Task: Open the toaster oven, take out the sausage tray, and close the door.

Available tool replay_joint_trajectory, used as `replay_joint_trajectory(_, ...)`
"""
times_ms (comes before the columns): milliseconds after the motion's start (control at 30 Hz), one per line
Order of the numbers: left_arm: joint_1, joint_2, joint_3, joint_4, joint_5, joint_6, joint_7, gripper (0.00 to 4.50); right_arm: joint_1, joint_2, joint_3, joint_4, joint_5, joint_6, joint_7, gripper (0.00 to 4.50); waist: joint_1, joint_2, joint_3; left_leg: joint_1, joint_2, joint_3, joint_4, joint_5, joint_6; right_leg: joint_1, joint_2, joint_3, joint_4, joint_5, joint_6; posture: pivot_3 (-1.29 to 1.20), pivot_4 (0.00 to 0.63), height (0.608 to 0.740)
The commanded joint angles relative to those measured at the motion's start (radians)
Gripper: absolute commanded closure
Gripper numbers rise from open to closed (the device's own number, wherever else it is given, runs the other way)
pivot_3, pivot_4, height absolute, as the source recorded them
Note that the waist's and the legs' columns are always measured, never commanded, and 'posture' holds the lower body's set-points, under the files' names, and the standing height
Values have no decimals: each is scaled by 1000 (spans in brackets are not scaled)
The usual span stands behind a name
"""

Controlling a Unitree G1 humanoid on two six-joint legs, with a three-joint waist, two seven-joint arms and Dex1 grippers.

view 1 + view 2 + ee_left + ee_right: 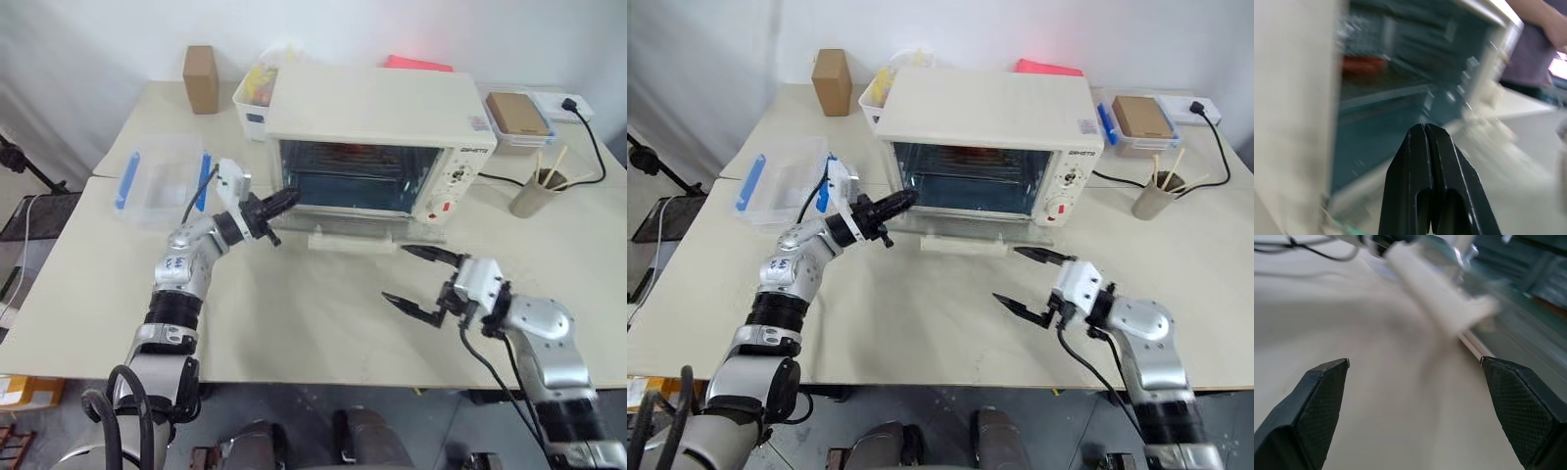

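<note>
Two head views: oven [377, 147] on table, door [358, 227] partway down; left gripper [279, 204] shut at its left front corner. Left wrist view: tray [1364, 66] lies ahead inside. Right wrist view: right gripper [1415, 396] wide, facing door handle.

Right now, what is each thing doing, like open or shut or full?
toaster oven: open, something red sits inside.
door: tilted partway down in front of the oven, handle toward the robot.
left tool: shut, holding nothing, tip at the oven's left front edge.
right tool: open wide, holding nothing, above the table.
clear box: lying flat, blue latches at its sides.
cup: upright, sticks standing in it.
</note>
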Motion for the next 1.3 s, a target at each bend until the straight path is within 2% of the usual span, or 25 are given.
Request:
replay_joint_trajectory(33, 41, 21, -39, -53, 58, -56, -47, 4471, 128, -28, -117, -47, 4, -22, -64, 0, 3, 0, 0, 0, 0, 0, 0, 0, 0, 0, 0, 0, -1, 0, 0, 0, 150, 740)
replay_joint_trajectory(200, 103, 26, -64, -103, 94, -80, -60, 4471, 214, -58, -214, -60, -12, -14, -130, 0, -4, 0, 0, 3, 0, 3, 0, 0, 0, 1, 1, 3, 2, 0, 0, 0, 150, 740)
replay_joint_trajectory(267, 142, 34, -87, -129, 127, -111, -63, 4471, 168, -81, -242, -99, 41, 78, -168, 0, -4, 0, 0, 3, 0, 2, 0, 0, 0, 1, 1, 3, 2, 0, 0, 0, 150, 740)
replay_joint_trajectory(333, 188, 45, -95, -174, 138, -108, -60, 4471, 45, -124, -204, -139, 59, 176, -172, 0, -18, 0, 0, 4, 0, 3, 0, 0, 0, 1, 1, 5, 3, 0, 0, 0, 150, 740)
replay_joint_trajectory(433, 226, 53, -83, -217, 130, -92, -52, 4471, -86, -109, -122, -142, 43, 234, -176, 0, -24, 1, 0, 5, 0, 2, 0, 0, -1, 1, 1, 6, 5, 0, 0, 0, 150, 740)
replay_joint_trajectory(600, 225, 49, -28, -246, 75, -30, -25, 4471, -147, -89, -75, -105, 13, 221, -178, 0, 2, -1, 0, 4, 3, -4, -1, 2, -4, 1, 6, 4, 5, -1, -2, 0, 150, 740)
replay_joint_trajectory(900, 248, 137, 18, -272, 57, 7, -77, 4471, -250, -47, -4, -50, -48, 180, -201, 0, -10, -1, 0, 2, 1, -1, 1, 1, -2, -1, 3, 4, 6, -1, -2, 0, 150, 740)
replay_joint_trajectory(1000, 314, 154, 40, -347, 18, 56, -81, 4471, -349, -5, 93, -38, -211, 249, -323, 0, -23, -1, 0, 3, 2, -1, 1, 1, -3, -1, 3, 5, 7, -1, -2, 0, 150, 740)
replay_joint_trajectory(1033, 347, 146, 56, -389, -8, 85, -61, 4086, -408, 31, 139, -5, -260, 208, -347, 0, -31, -1, 0, 2, 2, -1, 1, 1, -3, -2, 3, 5, 7, -1, -2, 0, 150, 740)
replay_joint_trajectory(1100, 398, 131, 76, -457, -30, 104, -20, 3613, -493, 81, 199, 75, -345, 149, -396, 0, -39, 0, 1, 2, 2, 0, 1, 1, -3, -3, 3, 6, 9, -1, -2, 0, 150, 740)
replay_joint_trajectory(1300, 543, 116, 148, -651, -75, 99, 71, 1695, -717, 142, 329, 378, -614, 77, -605, 0, -46, 0, 1, 2, 1, -1, 1, 2, -3, -3, 1, 5, 9, -1, -2, 0, 150, 740)
